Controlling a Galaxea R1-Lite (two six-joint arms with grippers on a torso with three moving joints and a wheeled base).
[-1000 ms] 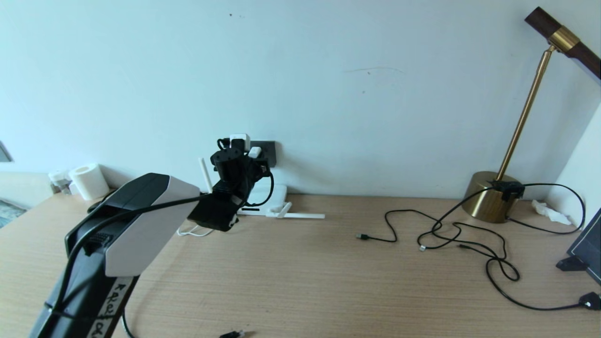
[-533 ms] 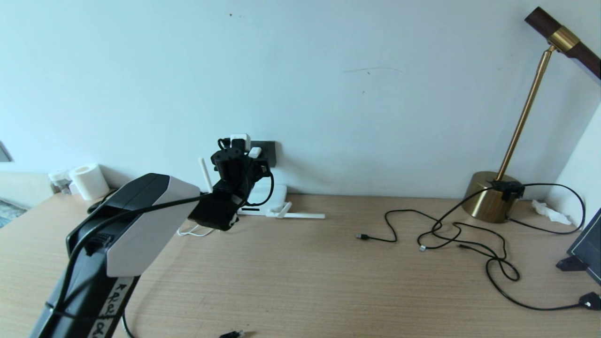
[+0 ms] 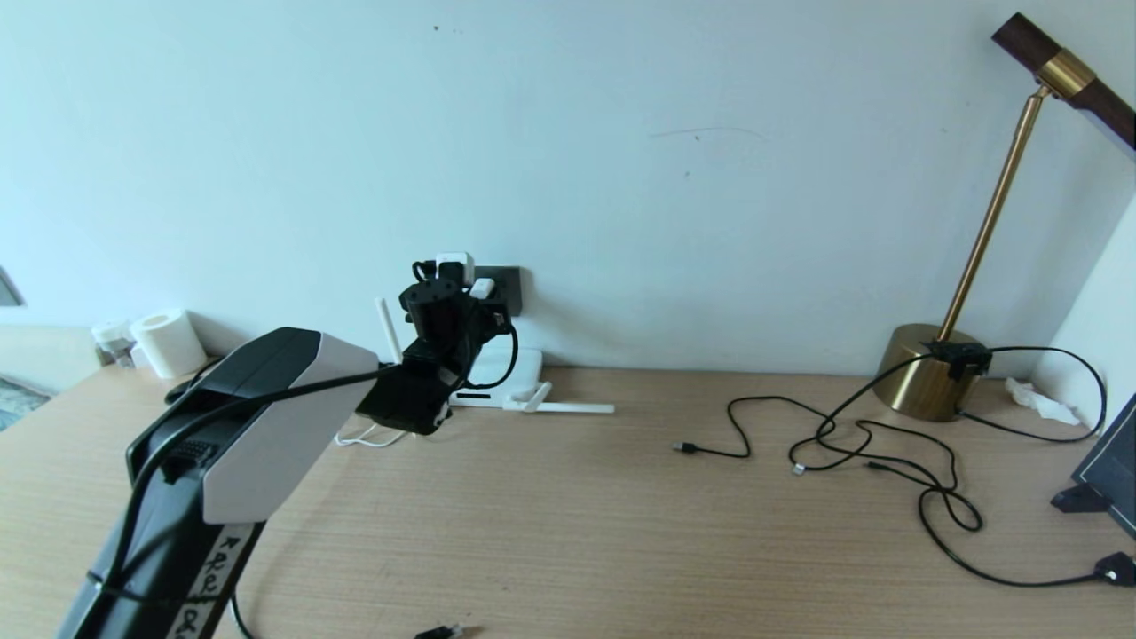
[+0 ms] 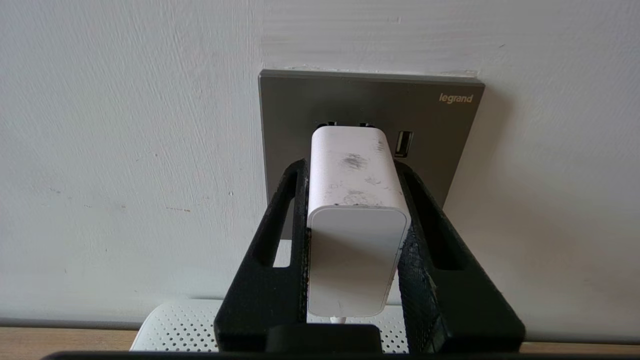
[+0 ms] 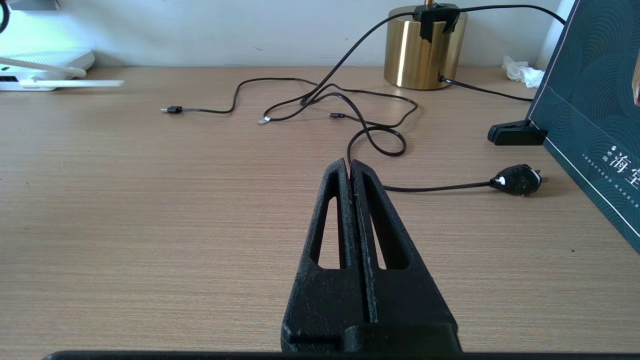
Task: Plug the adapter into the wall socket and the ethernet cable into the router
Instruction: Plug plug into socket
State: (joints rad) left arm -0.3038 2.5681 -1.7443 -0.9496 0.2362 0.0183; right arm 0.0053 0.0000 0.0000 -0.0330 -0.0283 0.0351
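My left gripper point(image 4: 351, 169) is shut on the white adapter point(image 4: 356, 200), one finger on each side. The adapter's far end meets the dark-grey wall socket point(image 4: 295, 110), beside its small USB port. The thin white cord leaves the adapter's near end. In the head view the left gripper point(image 3: 470, 297) is raised at the wall socket point(image 3: 509, 286). The white router point(image 3: 522, 366) lies on the table under the socket. The ethernet cable's plug point(image 3: 444, 632) lies at the table's front edge. My right gripper point(image 5: 349, 163) is shut on nothing, low over the table.
A brass lamp point(image 3: 923, 382) stands at the back right, with thin black cables point(image 3: 887, 448) tangled before it. A black power plug point(image 5: 517, 179) and a dark box point(image 5: 590, 100) lie far right. A paper roll point(image 3: 167, 342) sits at the back left.
My left wrist has crept very slightly up and toward the wall with the adapter. Nothing else has moved.
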